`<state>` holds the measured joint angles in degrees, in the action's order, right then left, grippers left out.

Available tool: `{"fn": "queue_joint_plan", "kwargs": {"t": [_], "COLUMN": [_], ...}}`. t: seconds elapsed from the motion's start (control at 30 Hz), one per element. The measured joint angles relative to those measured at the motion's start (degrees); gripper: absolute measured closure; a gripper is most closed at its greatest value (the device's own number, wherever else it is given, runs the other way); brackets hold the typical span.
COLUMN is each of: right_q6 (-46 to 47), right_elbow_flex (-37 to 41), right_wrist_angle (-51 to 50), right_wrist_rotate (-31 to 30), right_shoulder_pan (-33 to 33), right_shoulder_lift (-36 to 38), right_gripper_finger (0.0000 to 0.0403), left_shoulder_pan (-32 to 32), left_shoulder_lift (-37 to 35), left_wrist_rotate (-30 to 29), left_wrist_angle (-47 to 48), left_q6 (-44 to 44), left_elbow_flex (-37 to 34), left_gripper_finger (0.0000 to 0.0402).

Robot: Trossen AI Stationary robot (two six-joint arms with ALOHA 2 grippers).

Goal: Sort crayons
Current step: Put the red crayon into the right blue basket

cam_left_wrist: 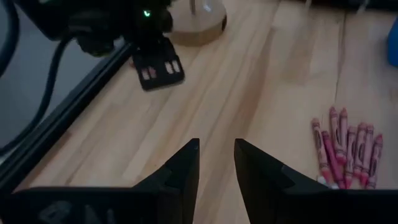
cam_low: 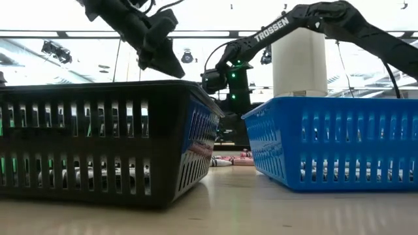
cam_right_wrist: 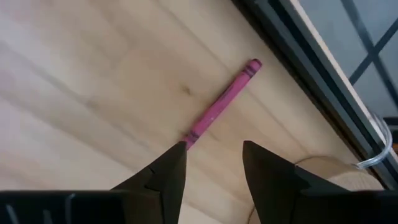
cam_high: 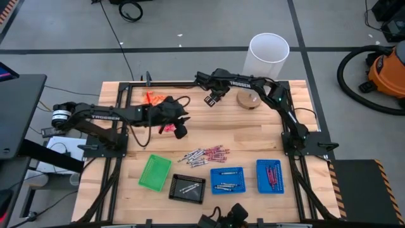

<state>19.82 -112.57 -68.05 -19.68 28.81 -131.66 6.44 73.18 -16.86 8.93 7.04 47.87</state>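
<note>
High view: the crayons [cam_high: 205,154] lie loose mid-desk, above 4 trays [cam_high: 226,180] along the near edge. The right gripper [cam_high: 213,97] hangs near the far edge.

Left wrist view: the left gripper [cam_left_wrist: 216,163] stands narrowly parted, empty.

Right wrist view: parted fingers [cam_right_wrist: 166,171] hover over 1 pink crayon [cam_right_wrist: 221,103].

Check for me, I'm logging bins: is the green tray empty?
Empty, it seems: the green tray shows only bare green floor from above.
</note>
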Motion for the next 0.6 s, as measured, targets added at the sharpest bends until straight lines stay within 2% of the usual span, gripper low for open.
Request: {"fn": "queue_joint_plan", "kwargs": {"t": [0.13,0.23,0.33,0.5,0.6], "right_q6": [-0.48,-0.09,1.94,2.81,4.06], "right_elbow_flex": [3.27,6.12,8.51,13.43,15.11], "right_wrist_angle": [1.96,7.26,9.40,14.78,17.51], "right_wrist_rotate": [-0.19,0.64,3.50,-1.94,-1.61], "right_shoulder_pan": [-2.07,-2.14,-0.71,-1.34,-1.38], "right_shoulder_lift": [3.20,5.20,5.65,7.52,7.39], "right_gripper_finger": [0.0251,0.0261,0.0269,0.0275,0.0276], "left_shoulder_pan": [0.11,0.48,0.46,0.49,0.48], "left_shoulder_lift": [-4.34,-9.03,-13.00,-17.73,-19.43], "left_wrist_rotate": [0.05,-0.03,-1.40,-4.18,-5.45], "left_wrist_angle": [-10.20,-13.19,-12.94,-13.70,-13.29], "left_q6": [5.26,9.68,12.03,13.12,13.29], "left_elbow_flex": [-9.48,-14.21,-16.73,-17.92,-18.26], "left_gripper_finger": [0.0292,0.0292,0.0292,0.0292,0.0292]}}
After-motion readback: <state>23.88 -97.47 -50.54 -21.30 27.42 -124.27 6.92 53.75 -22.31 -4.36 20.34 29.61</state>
